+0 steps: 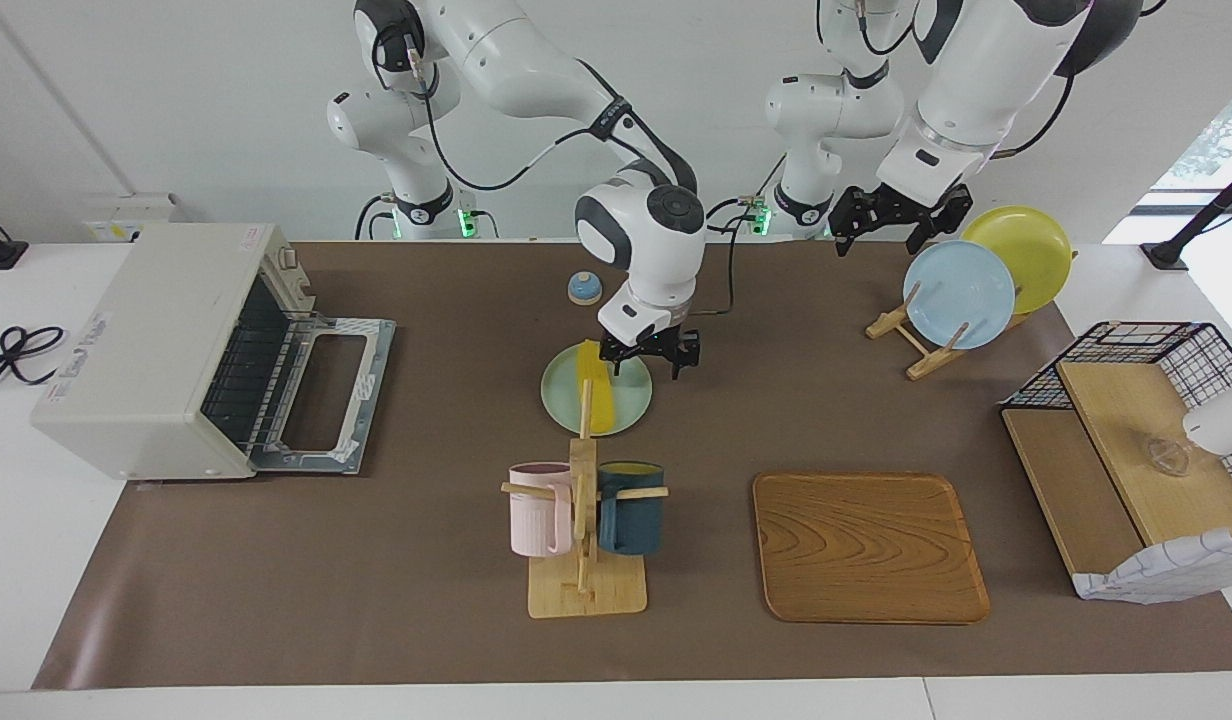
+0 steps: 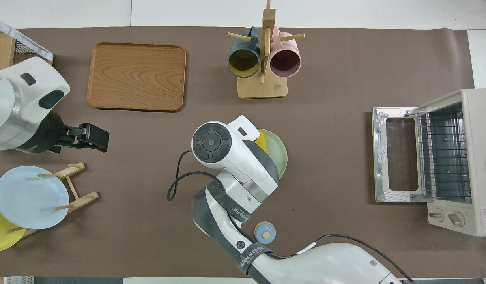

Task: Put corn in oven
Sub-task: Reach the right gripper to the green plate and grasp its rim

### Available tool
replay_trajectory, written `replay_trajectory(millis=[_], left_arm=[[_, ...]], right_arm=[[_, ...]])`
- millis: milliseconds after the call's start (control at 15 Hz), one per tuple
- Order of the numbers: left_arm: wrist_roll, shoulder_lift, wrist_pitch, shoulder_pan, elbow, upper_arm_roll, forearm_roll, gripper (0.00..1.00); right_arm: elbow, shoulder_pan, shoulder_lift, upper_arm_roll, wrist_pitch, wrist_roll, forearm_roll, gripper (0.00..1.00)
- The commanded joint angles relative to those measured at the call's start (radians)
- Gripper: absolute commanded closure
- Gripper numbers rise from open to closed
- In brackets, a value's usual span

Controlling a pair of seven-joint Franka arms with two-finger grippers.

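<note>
Over pale green plate (image 1: 626, 400), your right pincer (image 1: 649, 352) hangs with jaws apart, empty, at plate's edge toward left arm's end. Corn (image 1: 596, 397) lies on plate, ungrasped. Oven (image 1: 166, 345) at right arm's end of tabletop (image 1: 376, 600), door down, rack bare. Grasp, carry, placing all left. Left pincer (image 1: 896, 222) waits agape above plate rack (image 1: 911, 335). Count: one corn, one oven, three plates, two mugs, one tray (image 1: 869, 548).

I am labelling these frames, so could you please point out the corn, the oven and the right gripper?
corn (image 1: 601, 405), facing view, on the cob's middle, on the green plate.
oven (image 1: 156, 330), facing view, on its off-white top.
right gripper (image 1: 652, 358), facing view, midway between its open fingertips, over the plate.
</note>
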Motion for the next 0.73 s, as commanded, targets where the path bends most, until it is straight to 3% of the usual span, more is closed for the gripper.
replay_trajectory(millis=[0, 266, 399, 532, 665], left_arm=[[0.013, 0.015, -0.038, 0.0, 0.031, 0.007, -0.017, 0.0], [0.011, 0.025, -0.05, 0.026, 0.041, -0.005, -0.015, 0.0], [0.011, 0.025, -0.057, 0.044, 0.044, -0.022, -0.017, 0.0], [0.011, 0.025, -0.057, 0.081, 0.044, -0.06, -0.017, 0.0], [0.011, 0.025, -0.055, 0.081, 0.044, -0.06, -0.017, 0.0]], right_arm=[[-0.065, 0.009, -0.011, -0.001, 0.07, 0.003, 0.005, 0.0], [-0.124, 0.016, -0.028, 0.002, 0.112, -0.083, 0.0, 0.02], [-0.142, 0.016, -0.031, 0.004, 0.122, -0.086, 0.0, 0.33], [-0.153, 0.018, -0.032, 0.004, 0.129, -0.086, 0.0, 0.49], [-0.164, 0.018, -0.039, 0.004, 0.129, -0.086, 0.0, 0.74]])
